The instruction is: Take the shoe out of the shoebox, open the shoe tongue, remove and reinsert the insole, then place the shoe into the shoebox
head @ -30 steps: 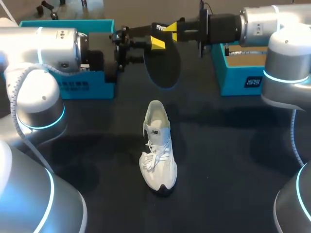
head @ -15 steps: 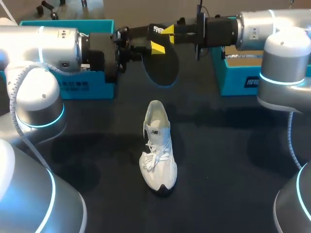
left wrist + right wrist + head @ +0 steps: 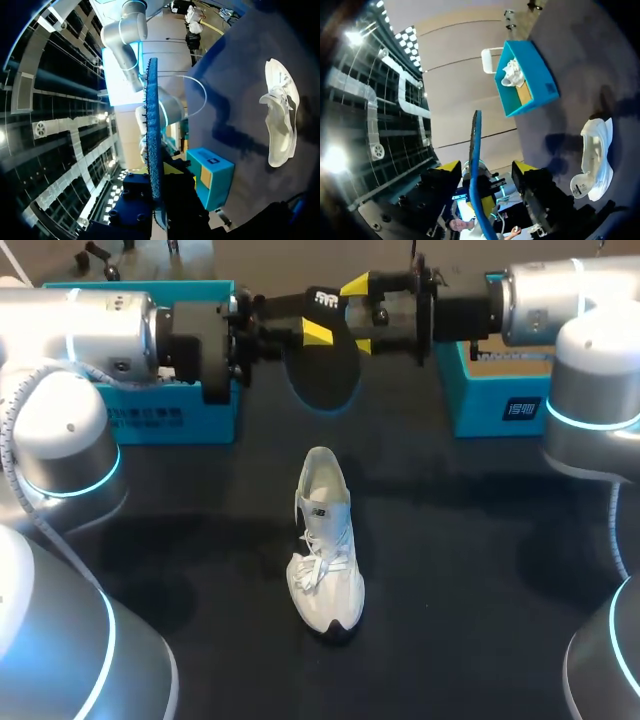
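A dark insole (image 3: 322,365) hangs in the air over the back of the table, with my left gripper (image 3: 308,332) shut on its upper end. My right gripper (image 3: 358,315) faces it from the right, open, its yellow tips standing off either side of the insole. In the left wrist view the insole (image 3: 151,125) shows edge-on as a blue strip rising from the left gripper (image 3: 161,197). In the right wrist view the insole (image 3: 475,160) stands untouched between the fingers of the right gripper (image 3: 486,169). The white shoe (image 3: 325,540) stands upright mid-table, toe towards me.
A teal shoebox (image 3: 190,410) stands at the back left, and the right wrist view shows this box (image 3: 525,77) with something white in it. Another teal box (image 3: 500,390) is at the back right. Dark table surface surrounds the shoe.
My left gripper closed on the insole, then my right gripper opened and let go of it. The insole shifted slightly left and up; the shoe has not moved.
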Robot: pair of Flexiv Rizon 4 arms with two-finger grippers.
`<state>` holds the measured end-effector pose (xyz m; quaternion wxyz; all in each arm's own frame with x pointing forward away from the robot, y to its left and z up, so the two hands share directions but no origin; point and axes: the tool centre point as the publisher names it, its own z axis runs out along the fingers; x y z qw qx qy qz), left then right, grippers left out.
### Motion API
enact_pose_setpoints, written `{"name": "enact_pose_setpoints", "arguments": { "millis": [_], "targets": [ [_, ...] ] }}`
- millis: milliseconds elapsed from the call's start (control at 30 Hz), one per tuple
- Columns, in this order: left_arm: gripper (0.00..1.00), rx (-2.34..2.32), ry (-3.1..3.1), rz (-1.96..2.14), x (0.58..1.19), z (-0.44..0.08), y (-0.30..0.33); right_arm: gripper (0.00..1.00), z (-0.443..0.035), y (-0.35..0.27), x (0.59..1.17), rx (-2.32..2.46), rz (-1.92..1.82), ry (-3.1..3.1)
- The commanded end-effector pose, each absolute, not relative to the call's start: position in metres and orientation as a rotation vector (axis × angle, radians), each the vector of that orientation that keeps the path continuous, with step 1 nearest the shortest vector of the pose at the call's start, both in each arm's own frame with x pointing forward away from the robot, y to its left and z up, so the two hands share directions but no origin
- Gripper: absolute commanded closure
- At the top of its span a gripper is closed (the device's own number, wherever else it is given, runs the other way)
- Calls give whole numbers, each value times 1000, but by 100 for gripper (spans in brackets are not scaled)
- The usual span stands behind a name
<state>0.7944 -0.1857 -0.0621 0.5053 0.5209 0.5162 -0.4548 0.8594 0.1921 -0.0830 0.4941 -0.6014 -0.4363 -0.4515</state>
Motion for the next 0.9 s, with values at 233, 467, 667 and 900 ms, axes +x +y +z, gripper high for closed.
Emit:
{"name": "enact_pose_setpoints", "arguments": {
  "millis": [233, 467, 667, 900],
  "targets": [
    [100, 1226, 1236, -1125, 788, -50, -178, 0, -86, 159, 823, -1408, -1205, -1249],
    [100, 1221, 1258, -1188, 786, -48, -175, 0, -80, 142, 812, -1360, -1227, -1341],
    [100, 1221, 1258, -1188, 786, -48, -175, 0, -78, 126, 807, -1328, -1250, -1412],
    [100, 1221, 1258, -1188, 786, -48, -175, 0, -83, 104, 793, -1326, -1232, -1430]
  ]
}}
